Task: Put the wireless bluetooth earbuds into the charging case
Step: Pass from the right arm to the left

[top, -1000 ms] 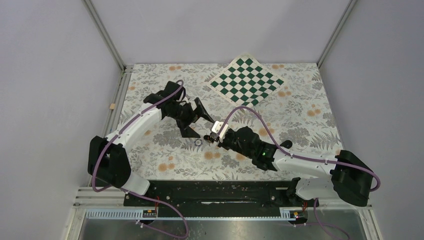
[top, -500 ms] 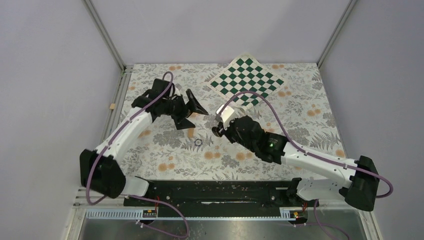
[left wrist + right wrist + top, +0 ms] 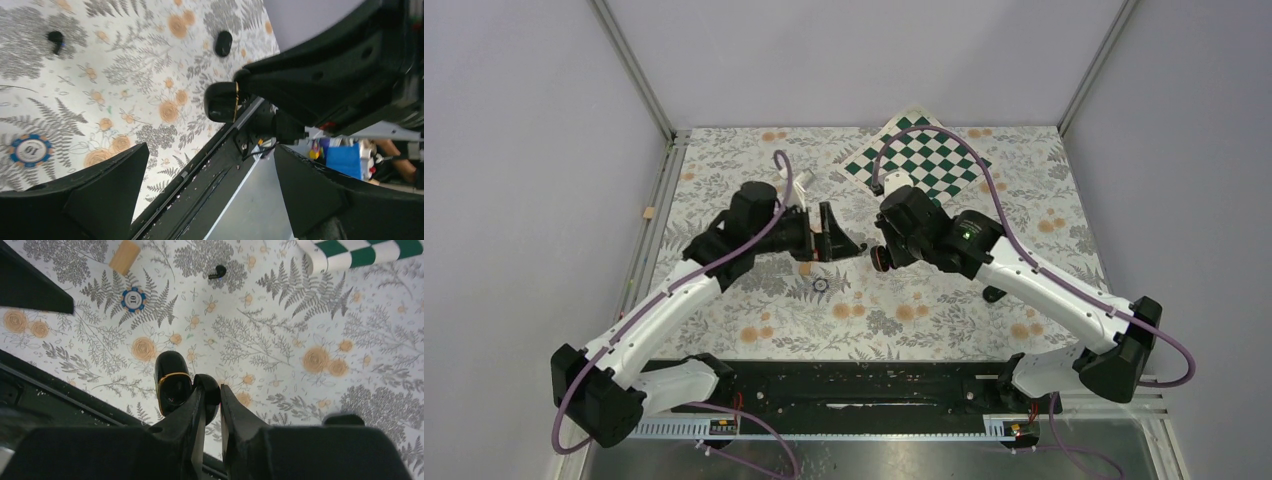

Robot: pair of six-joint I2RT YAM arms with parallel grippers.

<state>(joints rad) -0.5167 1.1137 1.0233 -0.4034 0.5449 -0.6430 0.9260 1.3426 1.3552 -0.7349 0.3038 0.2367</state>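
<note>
**While the right jaws hold the case aloft, one bud lies loose on the bench**

As I look down from above, both arms reach in toward the middle of the floral bench (image 3: 1044, 210), tips facing each other and close but apart. The right jaws are clamped on the charging case (image 3: 172, 380), pinching it at one end. It hangs clear of the cloth with its gold-rimmed opening showing. The left jaws stand wide apart with nothing in them. From the left wrist, the case sits in the gap between those two fingers, beyond their tips and not touching either.

One wireless earbud (image 3: 217, 272), tiny and black, lies on the cloth well apart from the case. Off to one side of it sit a blue poker chip (image 3: 821, 286) and, just beyond that, a small tan wooden block (image 3: 805, 267), the two near each other but not touching. Neither lies on the direct line from case to bud in the right wrist view. A dark edge of the left arm cuts into the top-left corner of that view.

A black oval piece (image 3: 994, 293) rests beside the right forearm. I cannot tell whether it is the other bud. A green-and-white chequered mat (image 3: 919, 165) lies at the far edge, one corner curled.
</note>
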